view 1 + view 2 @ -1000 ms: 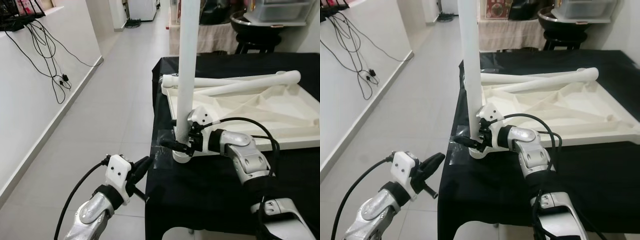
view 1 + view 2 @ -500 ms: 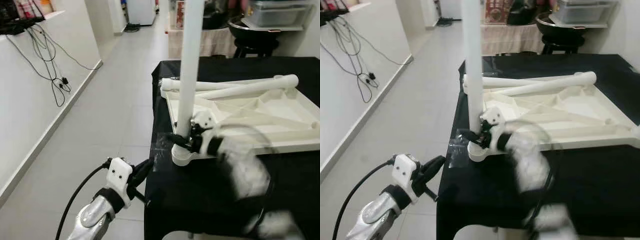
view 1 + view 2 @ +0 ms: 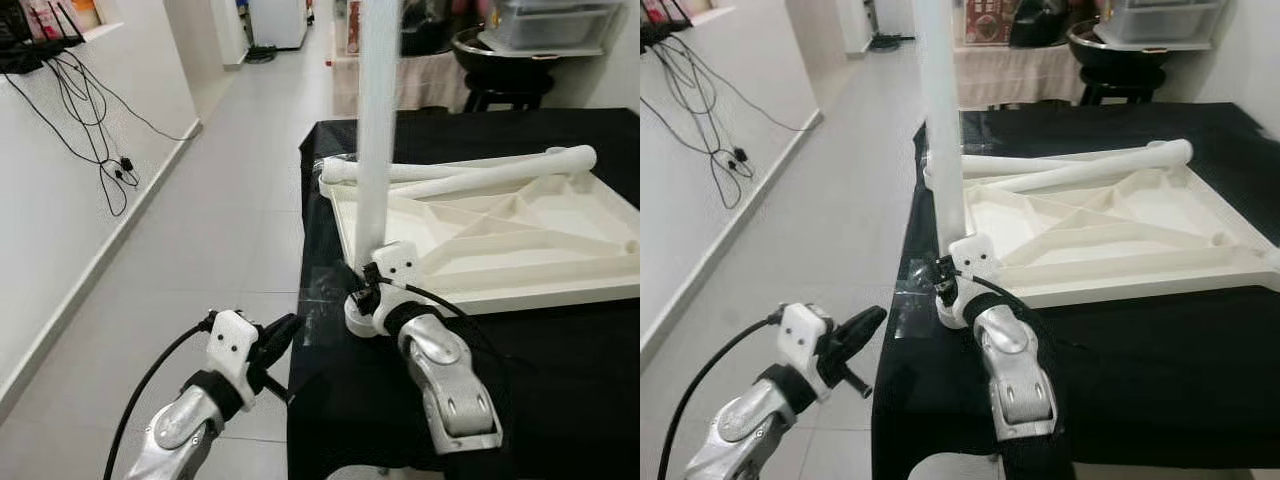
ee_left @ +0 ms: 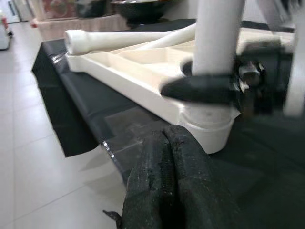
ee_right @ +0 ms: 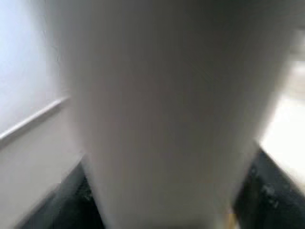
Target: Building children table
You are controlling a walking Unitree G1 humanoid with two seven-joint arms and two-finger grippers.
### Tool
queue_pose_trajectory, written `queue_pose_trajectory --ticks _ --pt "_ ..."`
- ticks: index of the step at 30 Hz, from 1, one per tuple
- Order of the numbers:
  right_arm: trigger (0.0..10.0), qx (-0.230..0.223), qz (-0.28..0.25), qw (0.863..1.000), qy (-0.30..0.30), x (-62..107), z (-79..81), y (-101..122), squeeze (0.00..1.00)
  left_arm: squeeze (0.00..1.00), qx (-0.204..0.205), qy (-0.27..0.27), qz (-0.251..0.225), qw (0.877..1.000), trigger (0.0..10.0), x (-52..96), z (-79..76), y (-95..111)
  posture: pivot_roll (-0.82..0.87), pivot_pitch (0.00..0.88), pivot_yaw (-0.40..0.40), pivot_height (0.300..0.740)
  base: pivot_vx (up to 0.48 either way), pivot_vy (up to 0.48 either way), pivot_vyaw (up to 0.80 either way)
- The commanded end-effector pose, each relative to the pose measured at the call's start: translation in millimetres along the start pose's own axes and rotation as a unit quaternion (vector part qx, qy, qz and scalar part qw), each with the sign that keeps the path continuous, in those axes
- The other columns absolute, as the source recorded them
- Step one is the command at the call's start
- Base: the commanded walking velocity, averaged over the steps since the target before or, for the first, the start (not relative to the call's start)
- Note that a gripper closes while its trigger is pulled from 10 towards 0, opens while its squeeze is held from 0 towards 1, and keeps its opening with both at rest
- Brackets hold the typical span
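One upright leg [image 3: 377, 130] is gripped near its base by the right hand [image 3: 368, 296]; two loose legs [image 3: 470, 170] lie beyond, on the upturned tabletop [image 3: 520, 250] on the desk [image 3: 560, 370]. Left hand [image 3: 278, 335], fingers pressed together per wrist view, is held off the desk edge.

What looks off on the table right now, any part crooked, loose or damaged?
Nothing looks damaged. The upright leg stands roughly straight in the corner socket of the upturned tabletop, with the right gripper closed around its base. Two loose legs lie crossed along the tabletop's far edge, still unfitted.
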State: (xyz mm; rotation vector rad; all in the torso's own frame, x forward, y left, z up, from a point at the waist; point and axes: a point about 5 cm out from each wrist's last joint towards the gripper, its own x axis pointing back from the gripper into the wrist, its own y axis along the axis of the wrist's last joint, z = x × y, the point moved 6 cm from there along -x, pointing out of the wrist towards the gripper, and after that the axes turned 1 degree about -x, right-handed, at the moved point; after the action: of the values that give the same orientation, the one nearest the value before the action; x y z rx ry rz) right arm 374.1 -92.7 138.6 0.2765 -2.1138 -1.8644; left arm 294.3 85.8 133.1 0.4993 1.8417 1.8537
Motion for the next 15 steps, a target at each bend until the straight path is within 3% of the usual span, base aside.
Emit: queue_pose_trajectory --ticks 1,3,6,7,8,10,15 --pt "10.0 -0.011 0.0 1.0 0.028 -5.3 4.7 1 1.0 0.0 -0.001 0.005 0.007 1.0 10.0 0.8 1.5 -4 -0.04 0.109 0.051 0.74 0.0 0.0 0.0" --pt "10.0 -0.016 -0.028 0.995 0.098 -9.3 10.6 23 1.0 0.0 0.0 0.001 0.008 1.0 10.0 -0.2 0.4 -4 -0.03 0.102 0.049 0.74 0.0 0.0 0.0" --pt "10.0 -0.014 -0.038 0.99 0.132 -9.2 13.4 31 1.0 0.0 0.0 -0.001 0.008 1.0 10.0 -0.6 -0.4 -4 -0.03 0.1 0.047 0.74 0.0 0.0 0.0" --pt "10.0 0.034 -0.046 0.973 0.226 -3.4 19.2 41 0.0 0.0 0.001 -0.003 0.009 1.0 10.0 -1.0 -1.7 -5 -0.02 0.1 0.046 0.74 0.0 0.0 0.0" --pt "10.0 0.034 -0.046 0.973 0.226 -3.4 19.2 41 0.0 0.0 0.001 -0.003 0.009 1.0 10.0 -1.0 -1.7 -5 -0.02 0.1 0.046 0.74 0.0 0.0 0.0" --pt "10.0 0.072 -0.039 0.955 0.284 -0.7 15.1 44 0.0 0.0 0.002 -0.003 0.009 1.0 10.0 -1.0 -2.9 -5 -0.02 0.101 0.041 0.74 0.0 0.0 0.0" --pt "10.0 0.098 -0.014 0.941 0.325 -9.0 3.3 48 0.0 0.0 0.001 -0.003 0.009 1.0 10.0 0.0 -5.3 -5 0.0 0.1 0.038 0.74 0.0 0.0 0.0"
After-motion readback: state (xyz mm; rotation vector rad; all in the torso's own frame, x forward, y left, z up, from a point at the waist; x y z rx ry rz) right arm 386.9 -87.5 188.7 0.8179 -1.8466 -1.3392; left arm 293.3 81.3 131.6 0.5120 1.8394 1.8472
